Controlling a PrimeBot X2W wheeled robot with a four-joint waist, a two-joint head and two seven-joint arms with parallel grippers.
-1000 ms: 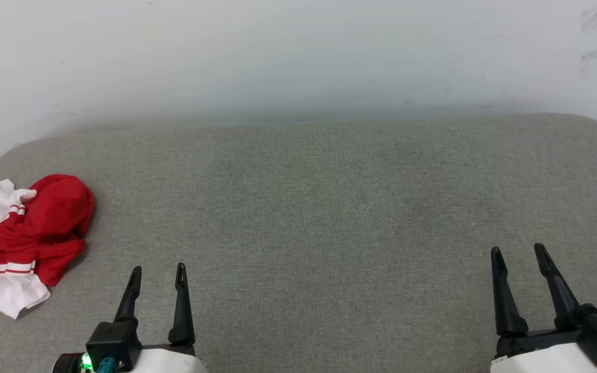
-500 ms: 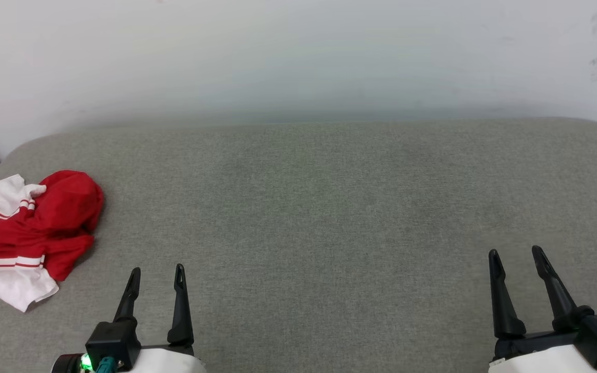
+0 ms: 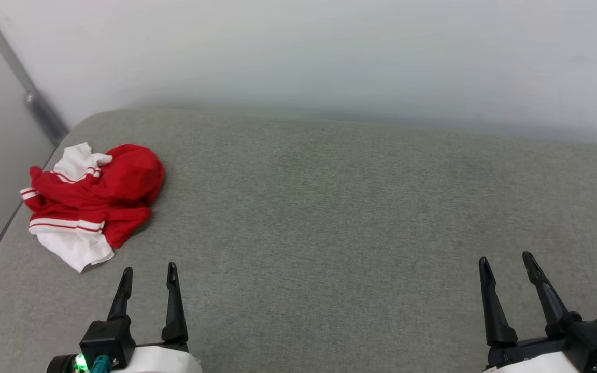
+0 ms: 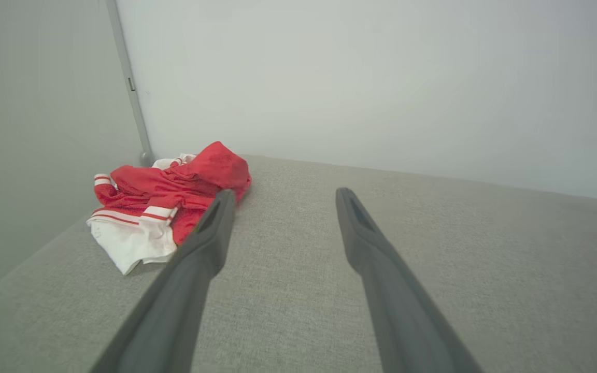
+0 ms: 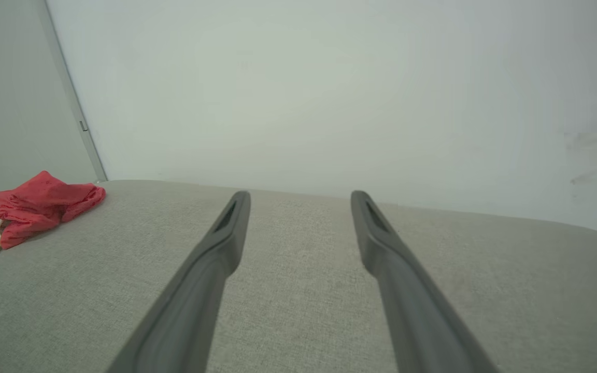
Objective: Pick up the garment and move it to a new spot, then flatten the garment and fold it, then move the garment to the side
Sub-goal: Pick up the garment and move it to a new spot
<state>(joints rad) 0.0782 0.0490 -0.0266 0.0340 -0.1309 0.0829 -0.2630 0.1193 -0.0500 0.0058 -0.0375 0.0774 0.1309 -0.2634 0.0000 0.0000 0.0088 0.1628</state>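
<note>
The garment (image 3: 94, 199) lies crumpled (far left) beyond the left pincer (image 3: 150, 268).

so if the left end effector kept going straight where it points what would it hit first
Likely the wall: the left end effector points about level, so it would pass above the cushion and the low garment. Depth unclear.

A grey fabric cushion (image 3: 329, 207) lies against a plain pale wall (image 3: 298, 52) with a grey corner strip (image 3: 30, 97).
</note>
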